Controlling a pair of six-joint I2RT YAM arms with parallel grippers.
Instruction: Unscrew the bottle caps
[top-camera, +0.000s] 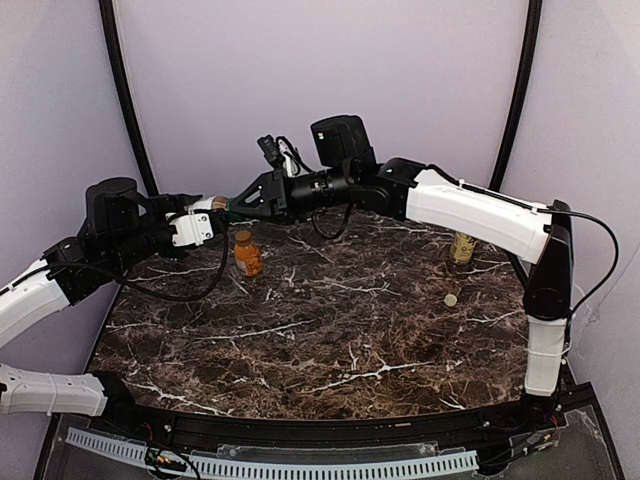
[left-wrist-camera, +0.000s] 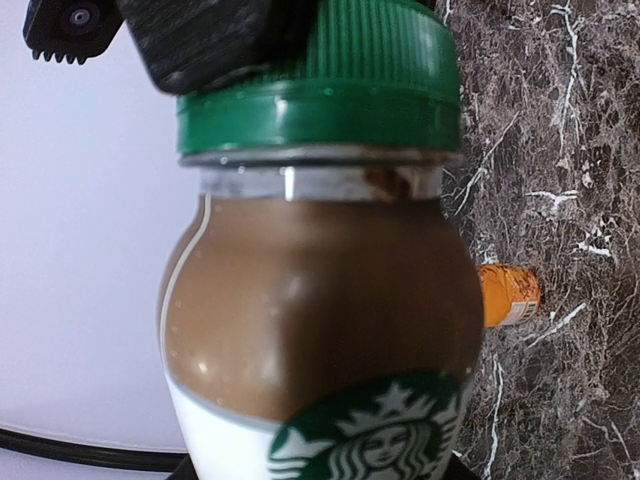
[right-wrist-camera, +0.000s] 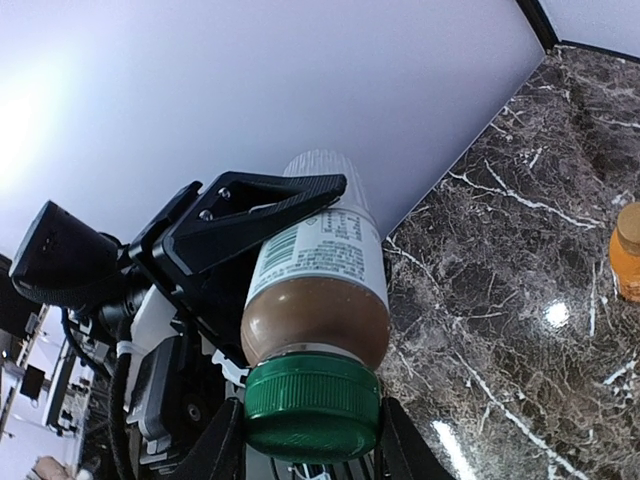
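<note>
My left gripper (top-camera: 205, 222) is shut on a coffee bottle (left-wrist-camera: 320, 330) with a white label, held nearly level above the table's far left. My right gripper (top-camera: 245, 203) is shut on its dark green cap (right-wrist-camera: 312, 405), which sits on the neck (left-wrist-camera: 330, 100). One finger (right-wrist-camera: 215, 450) presses each side of the cap. The squat orange juice bottle (top-camera: 247, 255) stands just below with an orange top. The tall tea bottle (top-camera: 462, 247) stands far right, and the cream-white cap (top-camera: 451, 299) lies loose in front of it.
The dark marble table (top-camera: 330, 340) has a back wall close behind the grippers. The orange juice bottle also shows in the left wrist view (left-wrist-camera: 510, 295) and in the right wrist view (right-wrist-camera: 625, 250).
</note>
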